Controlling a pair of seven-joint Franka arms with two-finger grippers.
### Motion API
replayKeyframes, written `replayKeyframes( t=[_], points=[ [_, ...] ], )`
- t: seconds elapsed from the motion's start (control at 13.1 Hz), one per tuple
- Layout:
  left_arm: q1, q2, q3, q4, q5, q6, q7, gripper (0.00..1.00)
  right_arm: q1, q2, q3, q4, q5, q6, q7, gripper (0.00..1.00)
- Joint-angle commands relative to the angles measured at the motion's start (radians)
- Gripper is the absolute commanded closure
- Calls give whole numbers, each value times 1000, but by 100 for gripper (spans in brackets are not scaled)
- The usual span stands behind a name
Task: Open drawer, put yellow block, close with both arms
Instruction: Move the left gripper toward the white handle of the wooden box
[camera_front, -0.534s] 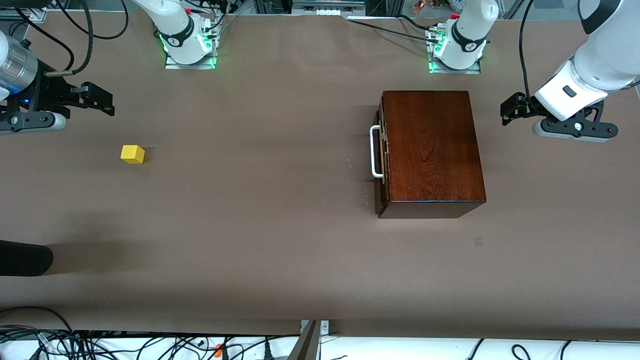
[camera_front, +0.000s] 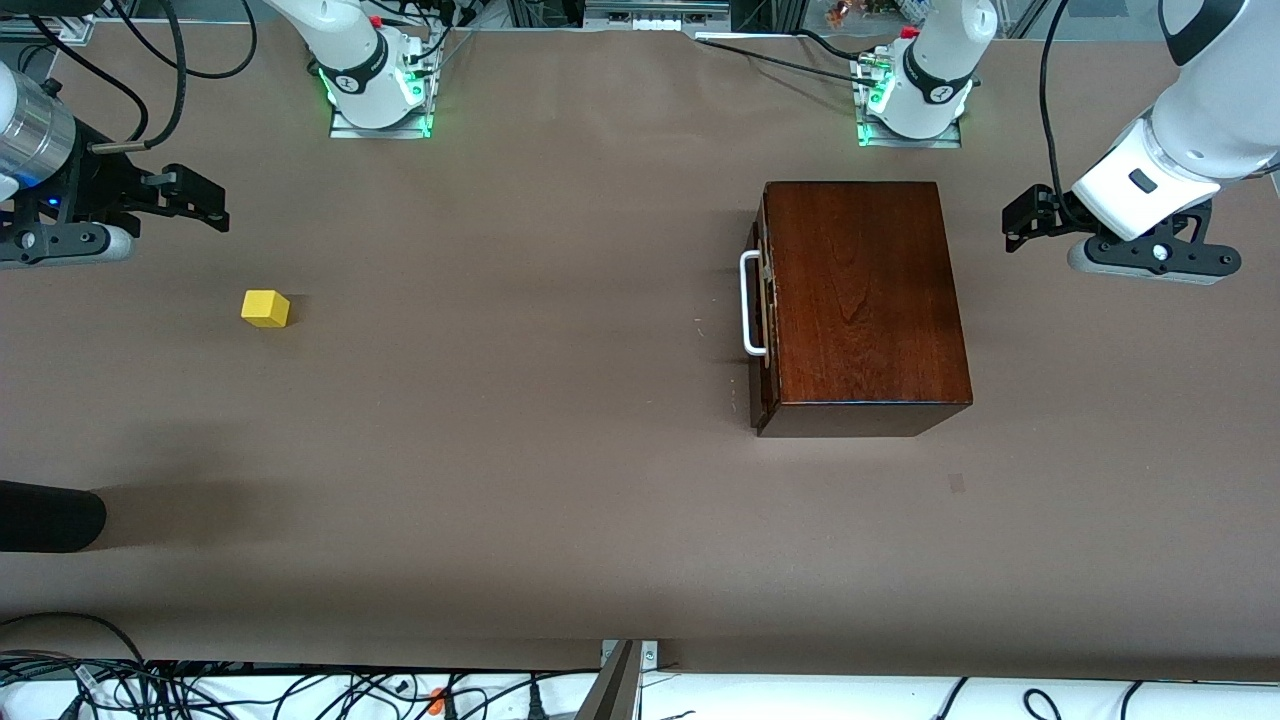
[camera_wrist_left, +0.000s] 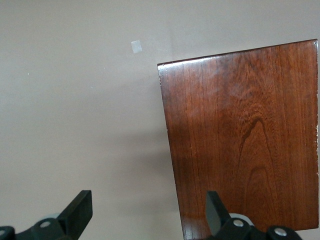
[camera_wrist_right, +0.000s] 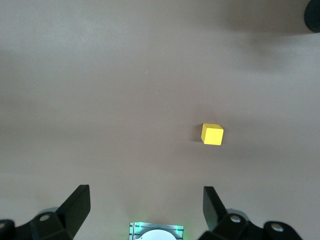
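Note:
The drawer (camera_front: 764, 312) is shut in the reddish-brown wooden box (camera_front: 862, 300), its white handle (camera_front: 748, 305) facing the right arm's end of the table. The box's top fills part of the left wrist view (camera_wrist_left: 245, 135). My left gripper (camera_front: 1018, 218) hovers open beside the box at the left arm's end (camera_wrist_left: 147, 212), holding nothing. The yellow block (camera_front: 265, 308) lies alone on the table toward the right arm's end. My right gripper (camera_front: 212, 205) hangs open high above the table and the block, which lies well clear of its fingers in the right wrist view (camera_wrist_right: 212, 134); the gripper (camera_wrist_right: 145, 202) is empty.
The two arm bases (camera_front: 378, 92) (camera_front: 912, 95) stand along the table's edge farthest from the front camera. A black rounded object (camera_front: 45, 515) juts in at the right arm's end, nearer the camera. Cables run along the nearest edge (camera_front: 300, 690). Brown table (camera_front: 520, 400) lies between block and box.
The left arm's wrist has shifted very slightly; the block, the box and the right gripper have not moved.

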Motion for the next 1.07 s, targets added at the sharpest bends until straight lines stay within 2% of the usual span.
replayKeyframes(
  t=[0.0,0.23,0.46,0.69,0.84,0.99],
  points=[
    [-6,26,-1,42,-11,-26,16,0,-1,-9,1,9,12,-5,9,0],
    [-11,32,-14,44,-11,-61,16,0,-1,-9,-1,9,19,-3,9,0],
    [-39,90,-85,53,-11,-115,20,0,-1,-7,-1,11,22,-3,8,0],
    [-57,226,-158,209,-11,-115,4,0,-1,-6,-1,11,22,-2,8,0],
    [-101,324,-163,295,-11,-115,-22,0,-1,-7,-1,11,22,-2,8,0],
    [-196,409,-160,355,-3,-104,-121,0,-1,-7,-1,11,22,-2,8,0]
  ],
)
